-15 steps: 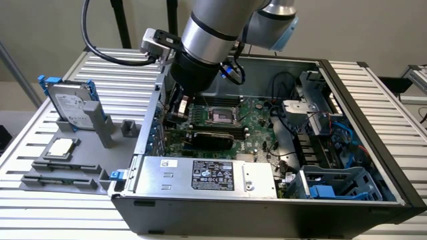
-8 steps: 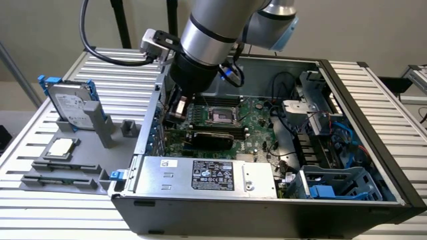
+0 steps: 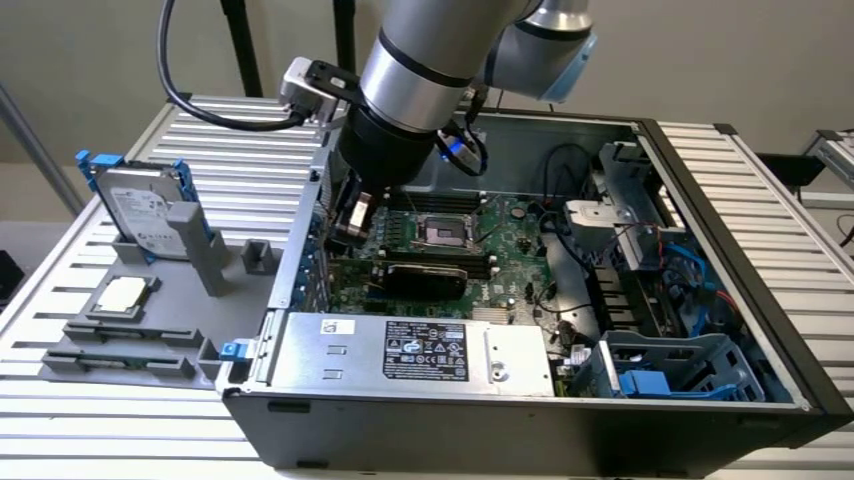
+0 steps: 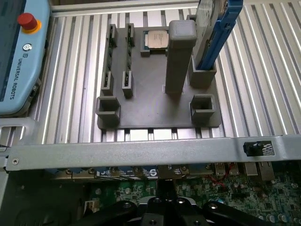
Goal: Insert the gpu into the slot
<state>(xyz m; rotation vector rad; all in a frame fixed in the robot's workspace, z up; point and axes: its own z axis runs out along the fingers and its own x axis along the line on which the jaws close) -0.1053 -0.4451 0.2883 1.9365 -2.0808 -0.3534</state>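
Note:
The gpu is a flat black card with a thin green edge. It stands across the green motherboard in the open computer case, just behind the big silver labelled box. My gripper hangs inside the case against its wall on the exterior view's left, a little above and beside the card's end. In the wrist view the black gripper linkages sit over the motherboard edge, under the case rim. The blue slot is hidden; I cannot tell whether the card sits in it.
The silver power supply box fills the case front. The processor socket lies behind the card. Cables and a blue drive cage crowd the exterior view's right. Outside the case wall stand a grey fixture, a processor chip, a hard drive and a teach pendant.

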